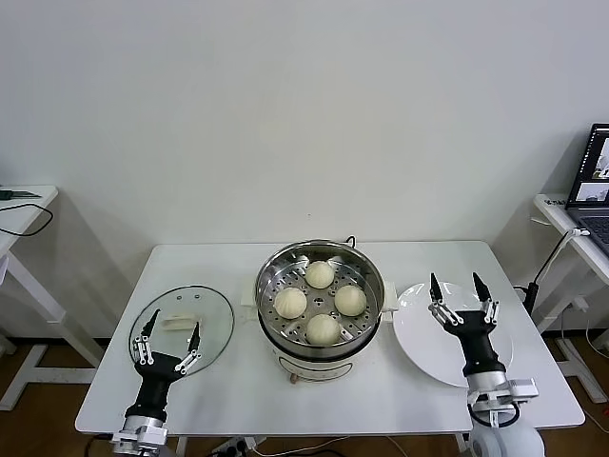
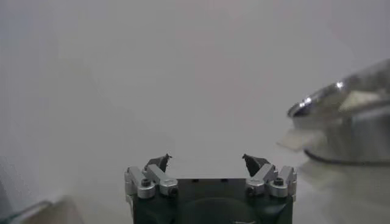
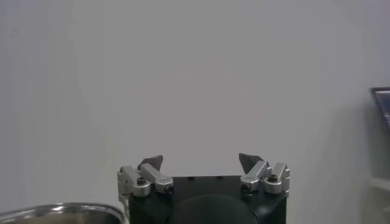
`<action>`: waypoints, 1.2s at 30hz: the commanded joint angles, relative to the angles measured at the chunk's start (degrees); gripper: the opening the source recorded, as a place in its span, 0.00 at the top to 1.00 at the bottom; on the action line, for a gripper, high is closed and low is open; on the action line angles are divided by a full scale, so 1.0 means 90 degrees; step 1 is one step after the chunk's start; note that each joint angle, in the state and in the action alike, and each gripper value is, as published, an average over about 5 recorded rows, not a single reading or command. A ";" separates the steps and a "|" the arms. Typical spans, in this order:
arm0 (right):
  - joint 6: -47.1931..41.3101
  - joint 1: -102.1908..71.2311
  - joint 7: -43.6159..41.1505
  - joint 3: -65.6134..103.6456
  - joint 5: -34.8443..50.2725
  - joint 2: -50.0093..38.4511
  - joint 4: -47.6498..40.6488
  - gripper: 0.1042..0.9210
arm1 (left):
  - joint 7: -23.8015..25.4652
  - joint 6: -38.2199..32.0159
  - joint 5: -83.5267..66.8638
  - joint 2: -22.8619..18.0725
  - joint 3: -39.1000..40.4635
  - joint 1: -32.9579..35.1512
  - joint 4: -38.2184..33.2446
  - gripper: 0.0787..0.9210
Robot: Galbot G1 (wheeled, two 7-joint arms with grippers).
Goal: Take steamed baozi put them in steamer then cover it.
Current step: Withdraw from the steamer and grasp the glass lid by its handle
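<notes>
I see all four steamed baozi (image 1: pixel 322 301) sitting in the steamer (image 1: pixel 366 268), so the cover (image 1: pixel 215 322) comes next. It lies flat on the table (image 1: pixel 409 381), left of the steamer. My left gripper (image 1: pixel 169 345) hangs over its near edge, wide open and empty. I should grab the white handle (image 1: pixel 178 322) square on. My right gripper (image 1: pixel 461 299) waits open and empty over the plate (image 1: pixel 419 338).

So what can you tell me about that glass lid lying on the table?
The glass lid is round and clear, with a metal rim and a white rectangular handle. It lies flat on the white table, left of the steamer and apart from it. The left gripper hovers open over its near edge, not gripping it.
</notes>
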 commanded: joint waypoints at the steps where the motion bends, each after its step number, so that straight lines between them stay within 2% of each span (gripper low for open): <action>1: 0.0303 -0.0424 0.0258 0.0084 -0.0188 0.0522 -0.0047 0.12 | -0.0916 -0.0287 0.4574 0.0223 -0.0440 -0.0220 0.1043 0.12; 13: 0.0311 -0.0343 0.0242 -0.0089 -0.0343 0.0554 -0.0223 0.12 | -0.0938 -0.0033 0.5137 0.0511 -0.0428 -0.1101 0.1961 0.12; 27: 0.0307 -0.0247 0.0212 -0.0120 -0.0390 0.0526 -0.0356 0.12 | -0.0957 0.0103 0.5327 0.0537 -0.0374 -0.2035 0.2737 0.12; 36: 0.0334 -0.0199 0.0204 -0.0134 -0.0429 0.0522 -0.0458 0.12 | -0.0951 0.0185 0.5455 0.0525 -0.0302 -0.2335 0.3034 0.12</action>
